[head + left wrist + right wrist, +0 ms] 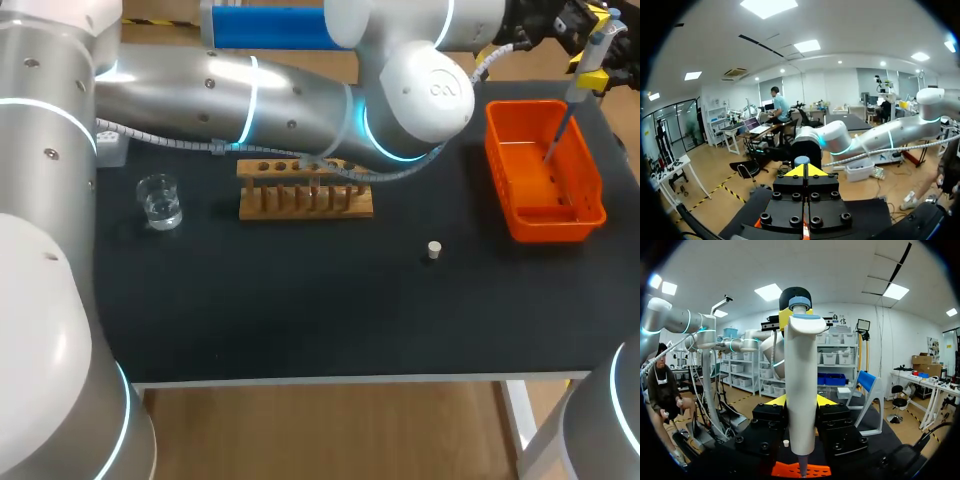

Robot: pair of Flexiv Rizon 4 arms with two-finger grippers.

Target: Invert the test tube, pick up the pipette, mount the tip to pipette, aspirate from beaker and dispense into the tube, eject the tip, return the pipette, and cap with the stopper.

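Note:
My right gripper (pixel 800 402) is shut on the white pipette (pixel 801 390), holding it upright above the orange bin (pixel 520 215). The pipette (pixel 592 55) shows at the table's far right, its thin shaft (pixel 560 130) slanting down into the bin. My left arm reaches across from the left. Its gripper (pixel 806 170) is shut and sits right on the pipette's blue top button (pixel 801 161); it also shows as the left gripper (pixel 792 310) at the pipette's head. The beaker (pixel 160 200) stands at the left. The wooden rack (pixel 305 190) holds the test tube (pixel 316 190). The stopper (pixel 433 250) lies mid-table.
A white box (pixel 110 145) sits at the far left, partly behind my left arm. My left arm's elbow (pixel 420 90) hangs over the table's back, just behind the rack. A cable (pixel 200 143) runs along it.

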